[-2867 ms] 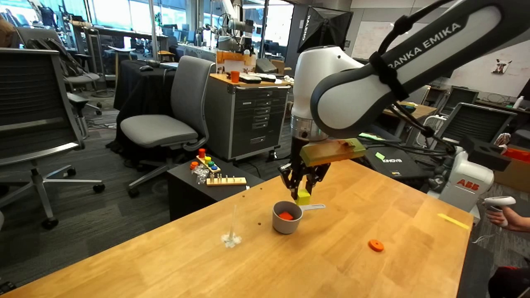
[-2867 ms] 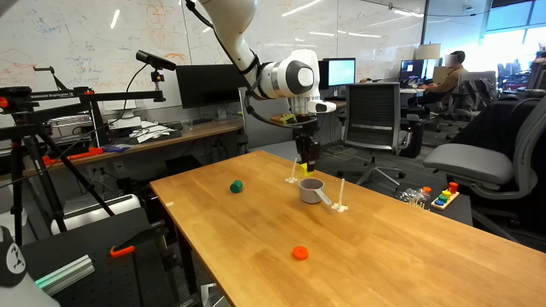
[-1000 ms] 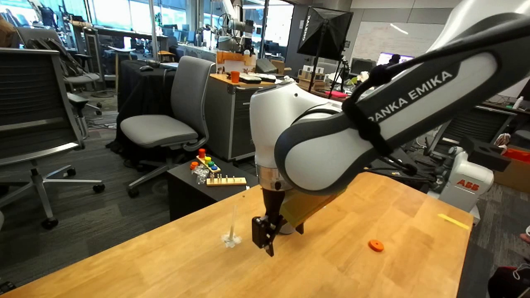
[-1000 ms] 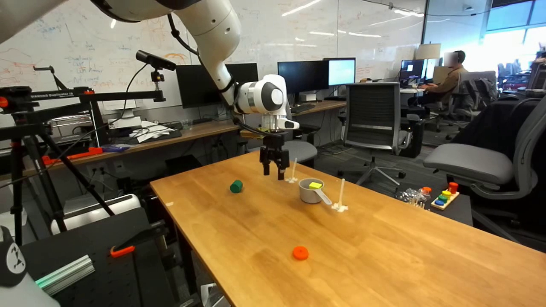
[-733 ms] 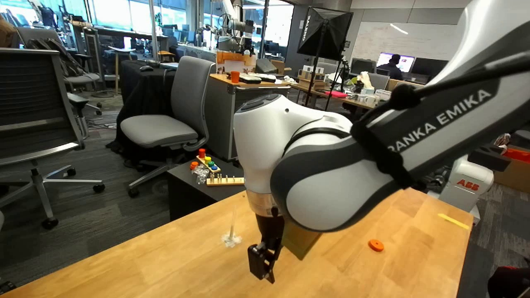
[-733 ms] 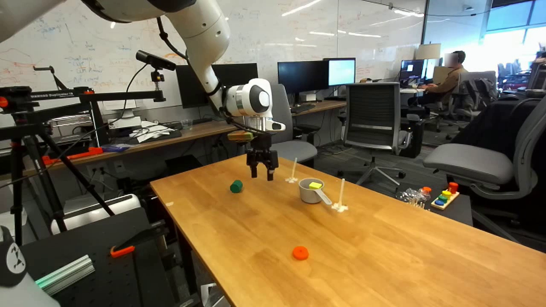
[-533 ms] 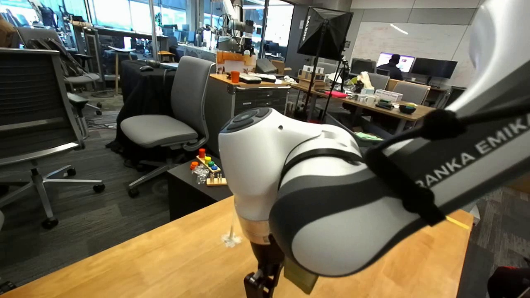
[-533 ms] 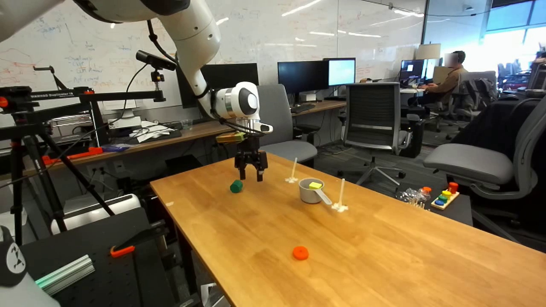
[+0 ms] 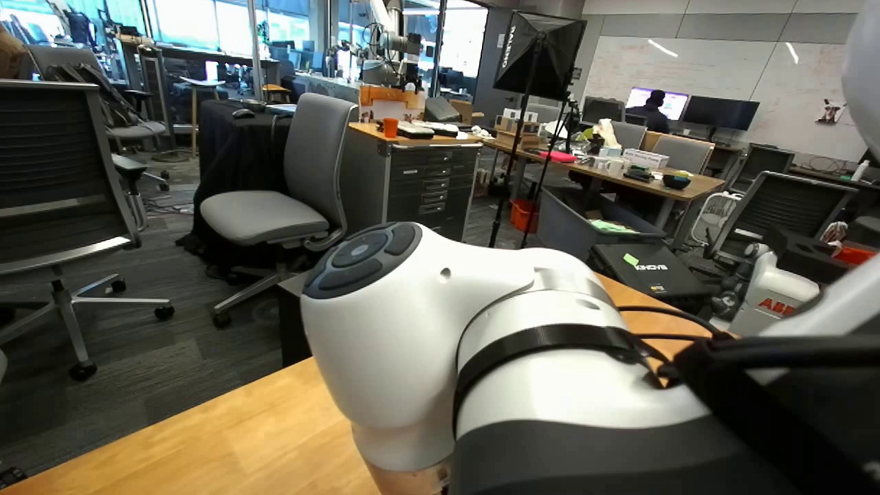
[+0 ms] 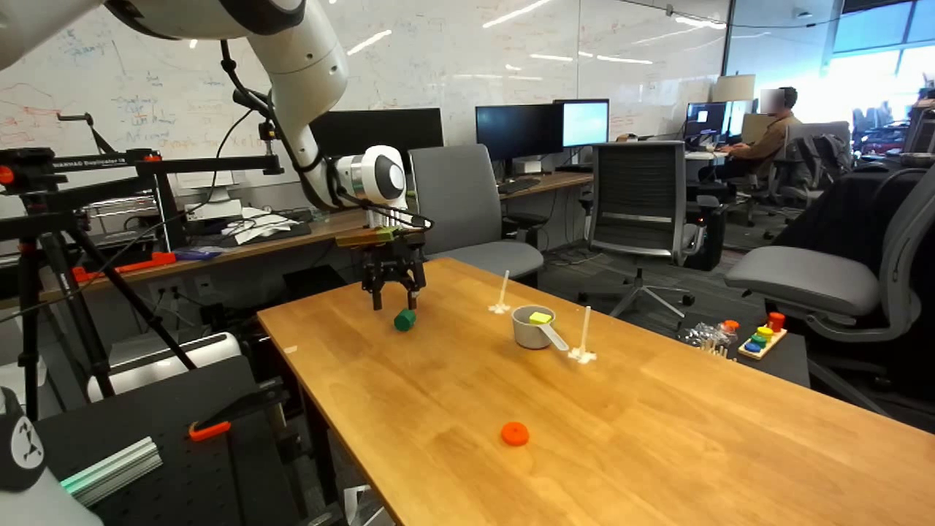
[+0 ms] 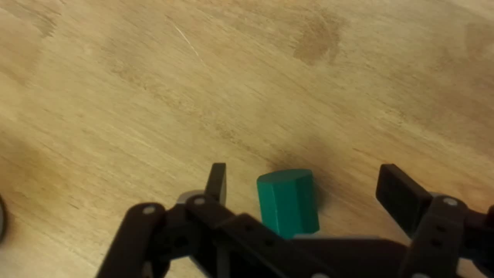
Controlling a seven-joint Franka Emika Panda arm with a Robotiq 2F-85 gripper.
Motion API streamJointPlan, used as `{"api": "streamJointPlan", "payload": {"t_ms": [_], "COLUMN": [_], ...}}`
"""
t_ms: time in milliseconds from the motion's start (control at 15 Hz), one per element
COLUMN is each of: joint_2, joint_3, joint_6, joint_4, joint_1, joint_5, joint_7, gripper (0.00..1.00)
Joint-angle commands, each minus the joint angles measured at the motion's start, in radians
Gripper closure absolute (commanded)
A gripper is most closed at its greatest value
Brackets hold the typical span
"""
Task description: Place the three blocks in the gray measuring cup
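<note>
On table | gray measuring cup upright | handle axis toward a peg

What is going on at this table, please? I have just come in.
A white robot arm holds its open black gripper above a small green faceted block, which lies on the wooden table. In the wrist view this block appears within the gripper's opening, not yet gripped. A yellow cube is already inside the round gray measuring cup. The aim seems to be three blocks in that cup; whether anything lies under the yellow one cannot be seen.
</note>
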Motion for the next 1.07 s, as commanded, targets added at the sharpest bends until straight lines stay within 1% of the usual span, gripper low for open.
{"api": "streamJointPlan", "payload": {"t_ms": [0, 200, 467, 933, 1000], "joint_2": [0.017, 0.042, 0.087, 0.158, 0.167], "joint_3": [0.032, 0.035, 0.030, 0.024, 0.025], "joint_6": [-0.043, -0.050, -0.072, -0.104, -0.103], "joint_4": [0.028, 0.049, 0.109, 0.222, 0.232], "joint_1": [-0.023, -0.028, -0.029, -0.016, -0.017], "joint_5": [-0.003, -0.003, -0.008, -0.011, -0.010], "joint_7": [-0.118, -0.163, -0.203, -0.221, -0.224], "gripper": [0.00, 0.00, 0.00, 0.00, 0.23]}}
